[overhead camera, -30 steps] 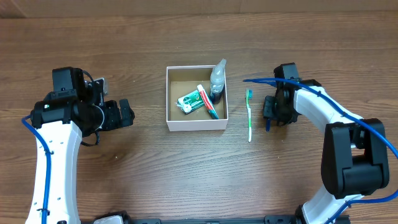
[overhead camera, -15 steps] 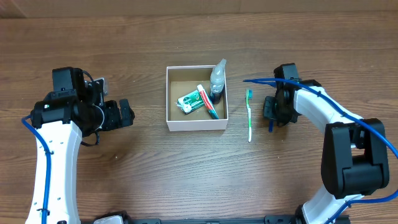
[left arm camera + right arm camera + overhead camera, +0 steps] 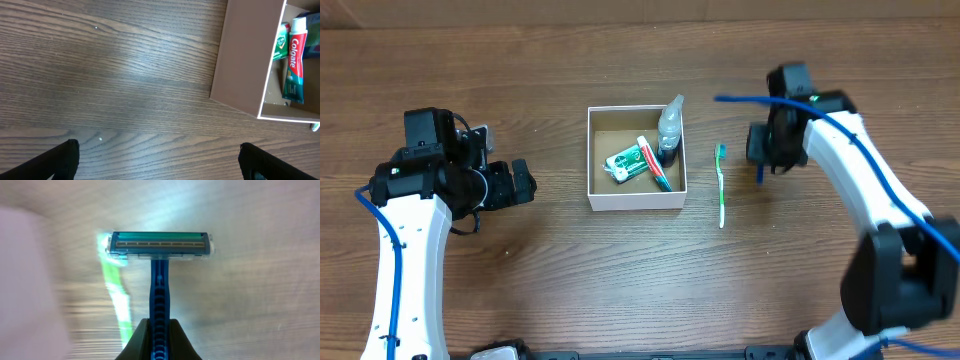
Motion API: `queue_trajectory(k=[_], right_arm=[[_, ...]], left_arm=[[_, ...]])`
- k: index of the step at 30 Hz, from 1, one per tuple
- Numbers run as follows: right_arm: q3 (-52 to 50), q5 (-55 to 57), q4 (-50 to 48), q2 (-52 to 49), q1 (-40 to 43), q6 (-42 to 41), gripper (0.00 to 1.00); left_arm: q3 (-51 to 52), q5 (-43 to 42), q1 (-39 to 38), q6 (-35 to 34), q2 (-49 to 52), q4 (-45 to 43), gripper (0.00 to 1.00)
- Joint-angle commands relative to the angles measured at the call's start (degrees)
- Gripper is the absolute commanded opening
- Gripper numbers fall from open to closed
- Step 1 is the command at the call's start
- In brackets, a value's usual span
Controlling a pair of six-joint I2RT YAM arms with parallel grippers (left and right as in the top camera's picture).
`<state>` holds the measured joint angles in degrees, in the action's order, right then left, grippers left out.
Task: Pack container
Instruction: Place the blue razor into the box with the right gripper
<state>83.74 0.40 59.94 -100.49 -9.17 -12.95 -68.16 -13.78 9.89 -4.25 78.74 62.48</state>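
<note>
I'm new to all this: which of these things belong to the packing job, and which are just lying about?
Job: white-walled cardboard-floored square box; blue plastic razor in right end effector; green-white toothbrush; red toothpaste tube; clear bottle.
Not part of the job: only the brown wooden table itself.

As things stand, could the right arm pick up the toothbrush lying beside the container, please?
Probably not yet. The toothbrush lies uncovered beside the container, but the right gripper is shut on a blue razor, so it would have to release that first.
</note>
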Motion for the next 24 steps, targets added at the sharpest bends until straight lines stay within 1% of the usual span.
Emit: queue_trajectory(k=[1,4,7,9,13,18,19,20,22,23,24], right_arm=[[7.1,0.1,-0.5,8.9,-6.5,7.3,0.04],[7.9,0.1,-3.4,11.1,-13.9,15.3,0.04],[7.3,0.1,-5.7,10.4,-20.0,20.7,0.04],[6.6,0.1,-7.2,9.0,-22.9,22.0,0.04],[6.3,0.1,-8.5,4.2,-26.8,22.0,0.04],[6.3,0.1,-9.2,-2.6,-28.5,22.0,0.04],[6.3,0.1,-9.3,-3.7,-28.6,22.0,0.06],[6.3,0.1,-9.4,-4.4,-28.6,22.0,0.15],[6.3,0.1,-9.9,-5.1,-28.6,22.0,0.30],[6.3,0.1,-10.3,-5.1,-28.6,22.0,0.40],[6.3,0.1,-10.6,-4.9,-28.6,22.0,0.43]], left_arm=[[0.2,-1.1,0.3,1.0,-1.0,-0.2,1.00],[0.2,-1.1,0.3,1.0,-1.0,-0.2,1.00],[0.2,-1.1,0.3,1.0,-1.0,-0.3,1.00],[0.2,-1.1,0.3,1.0,-1.0,-0.3,1.00],[0.2,-1.1,0.3,1.1,-1.0,-0.3,1.00],[0.2,-1.1,0.3,1.1,-1.0,-0.3,1.00],[0.2,-1.1,0.3,1.1,-1.0,-0.3,1.00],[0.2,-1.1,0.3,1.1,-1.0,-0.3,1.00],[0.2,-1.1,0.3,1.1,-1.0,-0.3,1.00],[0.2,-1.1,0.3,1.1,-1.0,-0.3,1.00],[0.2,-1.1,0.3,1.1,-1.0,-0.3,1.00]])
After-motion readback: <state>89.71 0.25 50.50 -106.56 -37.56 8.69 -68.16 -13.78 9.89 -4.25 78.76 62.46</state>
